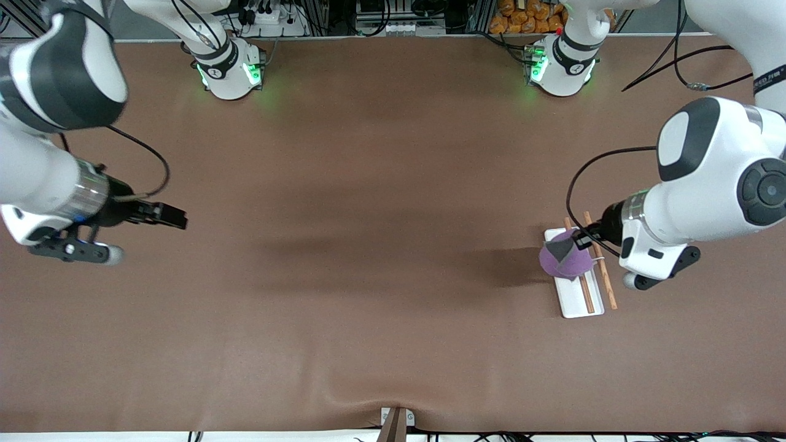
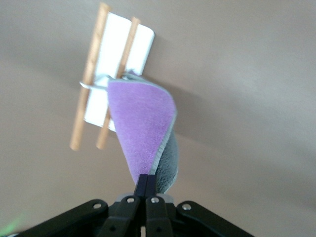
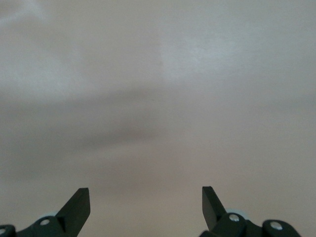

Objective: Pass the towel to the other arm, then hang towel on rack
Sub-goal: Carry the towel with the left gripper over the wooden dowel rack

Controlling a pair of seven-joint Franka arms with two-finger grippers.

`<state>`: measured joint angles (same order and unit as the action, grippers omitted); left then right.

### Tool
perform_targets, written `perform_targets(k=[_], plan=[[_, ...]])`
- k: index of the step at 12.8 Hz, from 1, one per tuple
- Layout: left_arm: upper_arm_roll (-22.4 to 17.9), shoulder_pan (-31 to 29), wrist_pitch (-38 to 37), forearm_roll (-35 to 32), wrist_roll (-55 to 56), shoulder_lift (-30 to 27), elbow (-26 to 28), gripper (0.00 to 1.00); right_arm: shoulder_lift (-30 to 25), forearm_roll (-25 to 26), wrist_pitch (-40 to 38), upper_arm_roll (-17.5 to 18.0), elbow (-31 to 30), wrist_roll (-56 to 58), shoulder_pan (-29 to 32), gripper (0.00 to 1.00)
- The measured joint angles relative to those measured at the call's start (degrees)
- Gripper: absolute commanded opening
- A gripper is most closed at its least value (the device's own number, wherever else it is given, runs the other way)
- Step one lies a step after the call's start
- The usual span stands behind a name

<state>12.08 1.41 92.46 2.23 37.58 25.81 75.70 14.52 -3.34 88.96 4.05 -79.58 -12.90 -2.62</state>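
The purple towel (image 1: 566,259), grey on its back, hangs from my left gripper (image 1: 580,240), which is shut on its edge over the rack. In the left wrist view the towel (image 2: 143,123) hangs from my shut left gripper (image 2: 147,183), its free end at the rack's white crosspiece. The rack (image 1: 577,294) is a narrow white base with two thin brown rods (image 1: 602,270), at the left arm's end of the table; it also shows in the left wrist view (image 2: 106,74). My right gripper (image 1: 178,217) is open and empty above bare table at the right arm's end (image 3: 146,200).
The brown table cover (image 1: 368,245) lies between the two arms. A small bracket (image 1: 396,420) sits at the table edge nearest the front camera. The arm bases (image 1: 230,70) stand along the edge farthest from it.
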Motion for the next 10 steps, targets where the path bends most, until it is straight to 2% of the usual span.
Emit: perform_targets(k=[5,10], plan=[[-0.1,-3.4,0.2,-0.4,-6.5,0.9,0.0,0.0,-9.6,0.4,-3.5,-0.7,-4.7,7.9,0.9,1.0],[-0.2,-7.1,-0.1,-0.5,-12.7,0.9,1.7,0.0,-12.2,0.8,-7.1,-0.9,-5.1,11.3,0.9,1.0]])
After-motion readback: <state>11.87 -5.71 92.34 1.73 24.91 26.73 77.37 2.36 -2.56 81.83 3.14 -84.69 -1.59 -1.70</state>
